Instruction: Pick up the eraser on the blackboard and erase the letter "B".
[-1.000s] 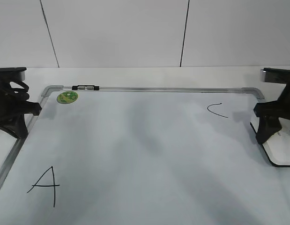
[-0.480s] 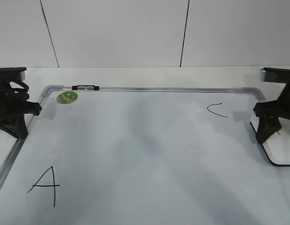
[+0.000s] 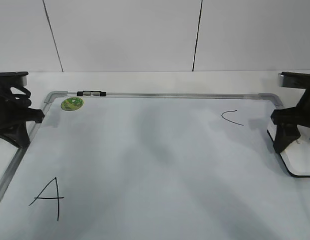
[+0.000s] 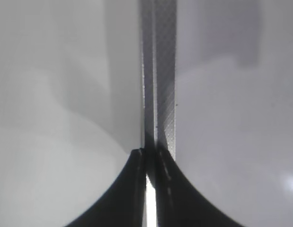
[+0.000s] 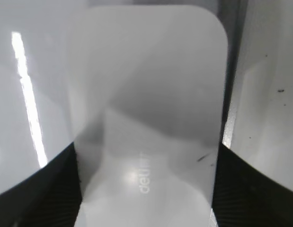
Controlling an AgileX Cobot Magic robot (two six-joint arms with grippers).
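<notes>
The white rounded-rectangular plastic eraser [image 5: 146, 118] with a thin dark underside lies flat at the right edge of the large pale bluish whiteboard [image 3: 155, 165] with its grey metal frame. The right gripper [image 5: 146, 189] straddles it — one black finger on each long side, spread wide. The left gripper [image 4: 151, 189] sits over the frame's left rail, fingers nearly together — nothing held. A black "A" [image 3: 47, 197] and small "C" [image 3: 232, 117] are visible on the board.
</notes>
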